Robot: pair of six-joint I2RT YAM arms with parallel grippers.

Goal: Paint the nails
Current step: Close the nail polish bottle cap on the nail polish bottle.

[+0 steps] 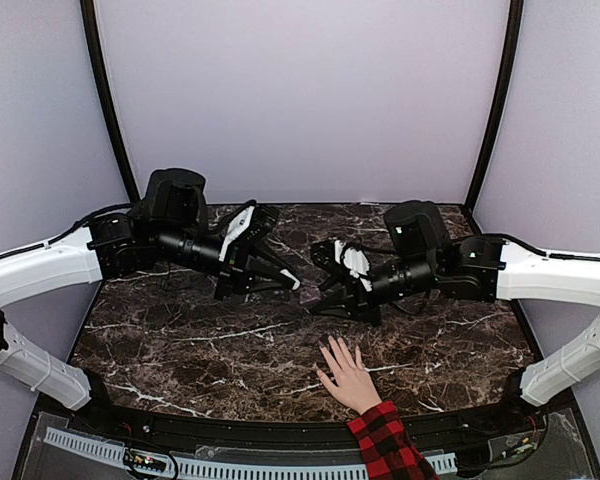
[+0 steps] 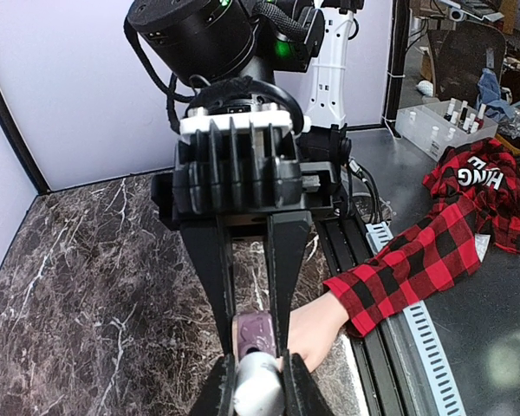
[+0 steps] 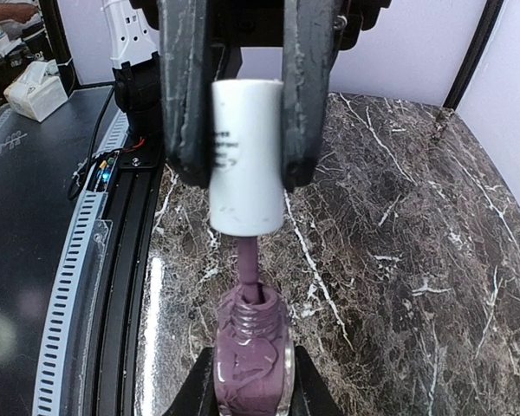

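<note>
Dipping brush (image 3: 247, 260): left end effector (image 3: 244, 178) clenches cap (image 3: 247, 147), right end effector (image 3: 251, 386) clenches bottle (image 3: 251, 351). Risk: overloaded brush drips polish onto worktop (image 1: 180, 350) before reaching hand (image 1: 348, 380).

Nails (image 1: 332, 343): on a light-skinned hand (image 1: 350, 380) lying palm down on the marble table (image 1: 180, 340), right of centre, near the front edge. Fingers spread and pointing toward the far wall, thumb out to the left. Nails face up at the fingertips. In the top view they are too small to separate from the skin, so colour and any coat cannot be told. Wrist in a red-and-black plaid sleeve (image 1: 382, 440) that crosses the table's front rim. Left wrist view: the back of the hand (image 2: 316, 328) shows, fingertips hidden, no nail visible.
</note>
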